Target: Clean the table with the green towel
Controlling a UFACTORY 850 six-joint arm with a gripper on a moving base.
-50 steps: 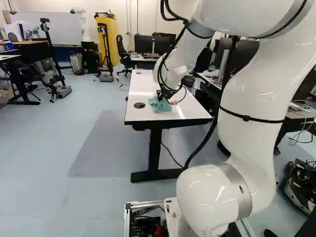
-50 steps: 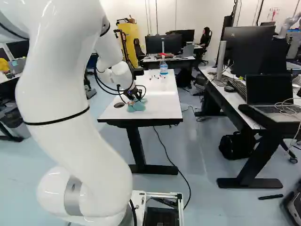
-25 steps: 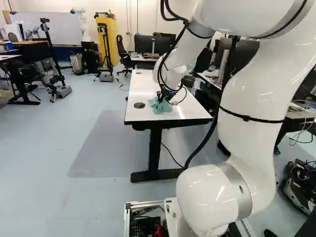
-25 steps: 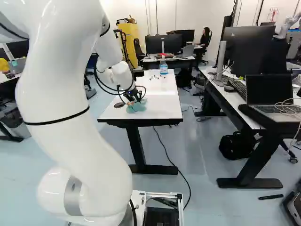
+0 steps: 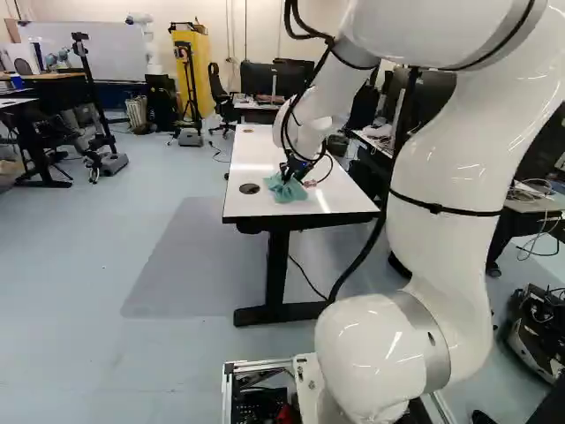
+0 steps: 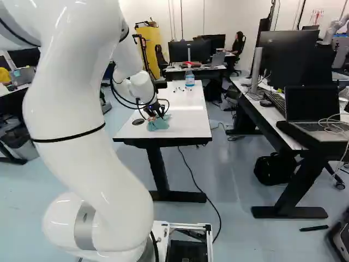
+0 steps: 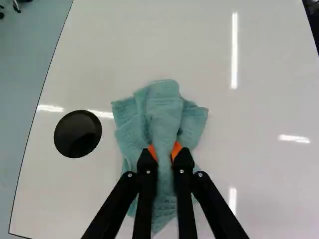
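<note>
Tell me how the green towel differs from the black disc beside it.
The green towel is rumpled, with an uneven outline; the black disc is smooth and round. The gripper pinches the towel, while the disc sits ungripped. Both are on the white table.

- so the white arm [image 5: 441, 185] rises well on the near side of the green towel [image 7: 164, 107], bending way up above it
- wrist [image 5: 309, 134] is tipped down over the towel
- claw [image 5: 290, 175] points down at it, both orange pads [image 7: 177, 149] pinching a fold, pretty snug tbh
</note>
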